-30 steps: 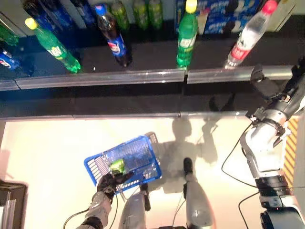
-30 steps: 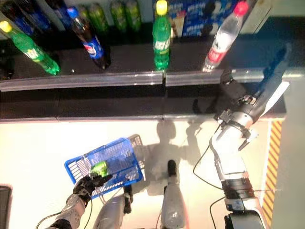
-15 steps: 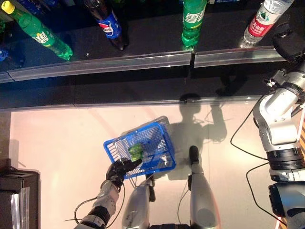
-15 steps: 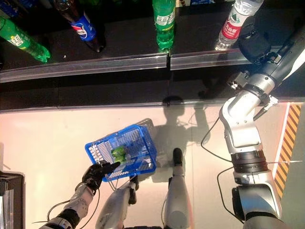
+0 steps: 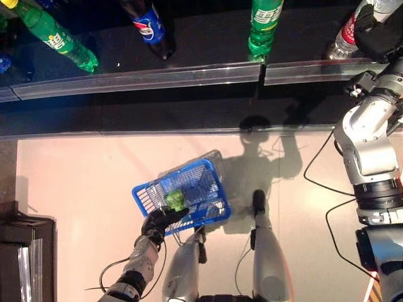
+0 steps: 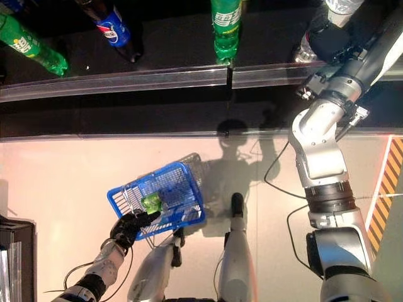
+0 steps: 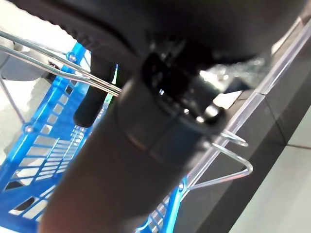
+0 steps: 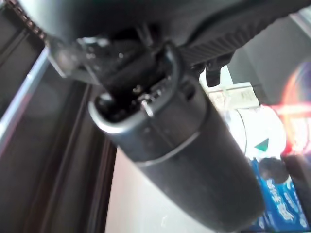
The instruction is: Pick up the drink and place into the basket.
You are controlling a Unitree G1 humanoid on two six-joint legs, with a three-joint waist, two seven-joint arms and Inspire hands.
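Observation:
My left hand (image 5: 157, 221) is shut on the thin wire handles (image 7: 58, 73) of the blue basket (image 5: 217, 186), which hangs low at the left in front of me. A green drink (image 5: 174, 200) lies inside the basket. My right hand (image 5: 378, 28) is raised to the dark shelf at the far right, against a clear bottle with a red label (image 5: 343, 39). In the right wrist view the bottle's white label (image 8: 257, 133) shows just past the hand.
The shelf (image 5: 138, 80) has a metal front rail and carries a green bottle (image 5: 264, 25), a dark cola bottle (image 5: 150, 28) and a leaning green bottle (image 5: 53, 38). A dark box (image 5: 25, 251) stands at lower left. A yellow-black floor stripe (image 6: 387, 189) runs at the right.
The camera has shifted. My right hand has moved sideways to the clear bottle on the shelf. The basket still hangs from my left hand with the green drink inside.

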